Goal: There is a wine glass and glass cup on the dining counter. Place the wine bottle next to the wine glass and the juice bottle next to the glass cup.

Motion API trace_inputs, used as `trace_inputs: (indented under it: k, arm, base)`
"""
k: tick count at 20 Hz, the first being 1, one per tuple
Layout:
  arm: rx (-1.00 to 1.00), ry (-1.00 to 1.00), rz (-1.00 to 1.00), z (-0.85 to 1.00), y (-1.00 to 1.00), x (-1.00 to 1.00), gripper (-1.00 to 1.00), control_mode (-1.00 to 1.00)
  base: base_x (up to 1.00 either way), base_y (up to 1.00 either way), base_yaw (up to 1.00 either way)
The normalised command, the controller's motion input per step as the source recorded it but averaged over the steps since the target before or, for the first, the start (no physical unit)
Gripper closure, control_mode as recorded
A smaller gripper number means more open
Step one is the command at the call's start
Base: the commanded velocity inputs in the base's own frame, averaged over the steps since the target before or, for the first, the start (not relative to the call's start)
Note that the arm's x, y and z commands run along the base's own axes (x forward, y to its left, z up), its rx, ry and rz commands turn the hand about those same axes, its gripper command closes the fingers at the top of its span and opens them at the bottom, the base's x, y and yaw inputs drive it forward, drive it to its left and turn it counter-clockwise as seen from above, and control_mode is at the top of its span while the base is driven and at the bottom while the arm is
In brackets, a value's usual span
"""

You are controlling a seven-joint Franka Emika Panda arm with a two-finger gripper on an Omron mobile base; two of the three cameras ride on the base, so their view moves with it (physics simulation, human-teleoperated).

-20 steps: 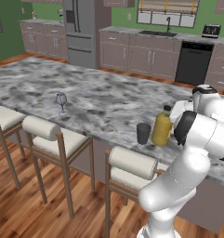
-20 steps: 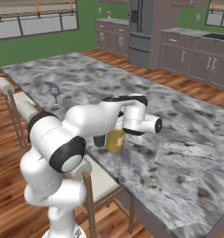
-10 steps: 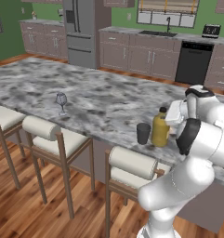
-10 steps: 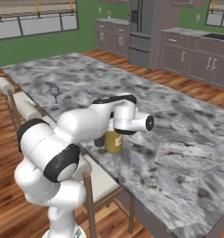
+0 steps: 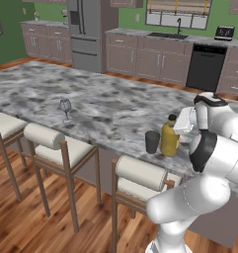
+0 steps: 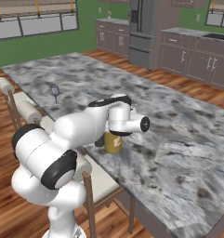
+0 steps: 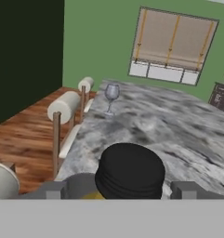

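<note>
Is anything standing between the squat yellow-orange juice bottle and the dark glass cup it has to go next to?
Nothing visible does. The yellow-orange juice bottle already stands right beside the dark glass cup on the marble dining counter, with the gripper at its black cap.

Even, bright rendered light; soft faint shadows under the stools (image 5: pixel 56 143); slightly coarse, no glare or blur.

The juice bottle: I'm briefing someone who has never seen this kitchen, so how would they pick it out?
Find the long marble dining counter with stools along its near edge. At that edge, beside the robot, stands the squat yellow-orange juice bottle with a black cap. The dark glass cup next to it is shorter and has no cap.
</note>
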Motion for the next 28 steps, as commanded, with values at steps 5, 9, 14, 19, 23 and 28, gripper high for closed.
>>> trace_inputs:
  k: [5,9,14,19,23,28]
  arm:
    - [0.00,0.00,-0.03,-0.35,0.00,-0.16,-1.00,-1.00]
    - [0.00,0.00,-0.06,-0.27,0.00,-0.04,-1.00,-1.00]
    - [0.00,0.00,-0.06,-0.19,0.00,0.00,-1.00,-1.00]
    - [0.00,0.00,-0.06,-0.10,-0.11,0.00,-1.00,-1.00]
    - [0.00,0.02,-0.12,-0.01,-0.22,0.00,-1.00,-1.00]
    - [0.05,0.01,-0.12,0.01,-0.29,-0.11,-1.00,-1.00]
  base:
    - [0.00,0.00,0.00]
    - [0.00,0.00,0.00]
    - [0.00,0.00,0.00]
    - [0.00,0.00,0.00]
    - [0.00,0.00,0.00]
    - [0.00,0.00,0.00]
